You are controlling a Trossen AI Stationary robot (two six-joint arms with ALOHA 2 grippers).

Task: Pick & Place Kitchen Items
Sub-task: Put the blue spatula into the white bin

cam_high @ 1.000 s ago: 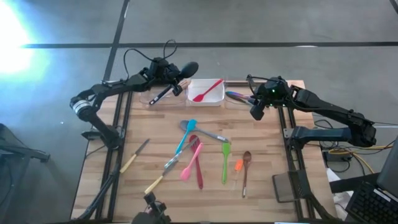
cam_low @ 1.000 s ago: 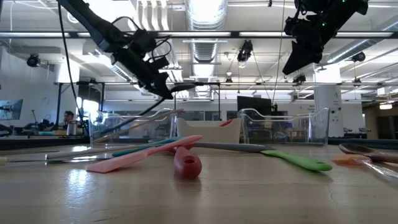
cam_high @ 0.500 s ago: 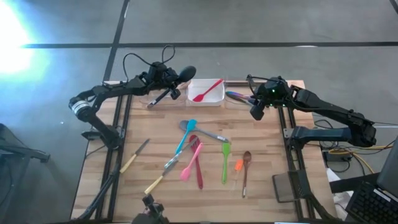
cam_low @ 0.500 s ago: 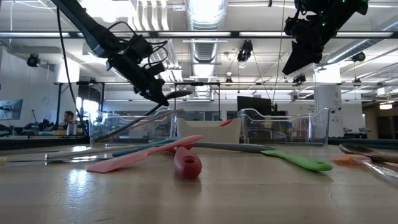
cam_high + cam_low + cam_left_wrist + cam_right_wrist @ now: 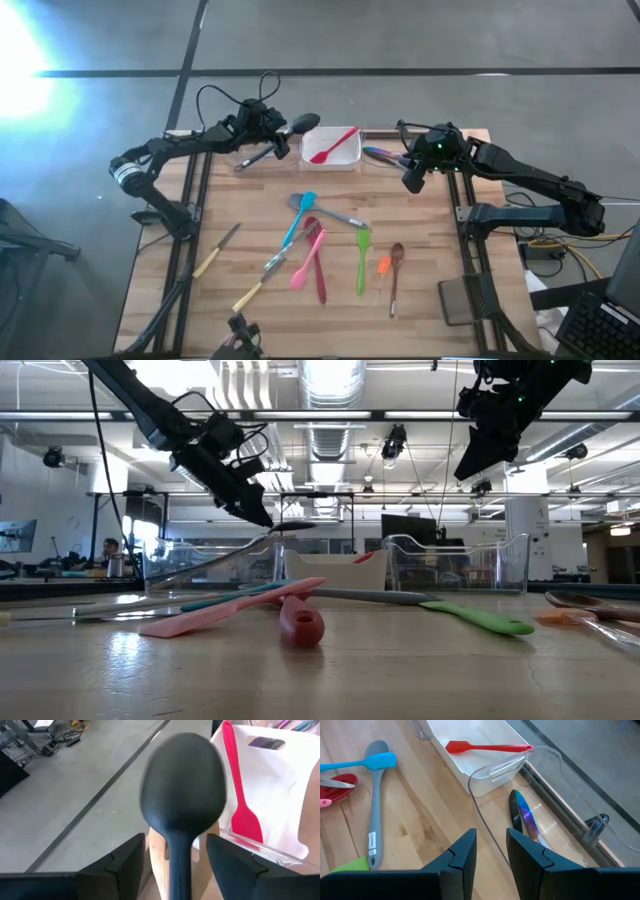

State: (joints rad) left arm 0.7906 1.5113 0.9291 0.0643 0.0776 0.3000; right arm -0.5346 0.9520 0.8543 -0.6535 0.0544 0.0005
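no legible text, grey spoon [image 5: 374, 810] label unreadable

Left gripper [image 5: 283, 146] parted, right gripper [image 5: 411, 181] hovering

A spatula [image 5: 330, 147] lies in the tray [image 5: 348, 160], behind utensils [image 5: 322, 245] scattered mid-table [image 5: 430, 260].

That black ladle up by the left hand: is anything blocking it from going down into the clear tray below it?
Nothing visible does. The black ladle sits between the left hand's fingers, right over the clear tray at the table's far edge. That tray looks open-topped, and the white tray with the red spatula stands beside it, not under the ladle.
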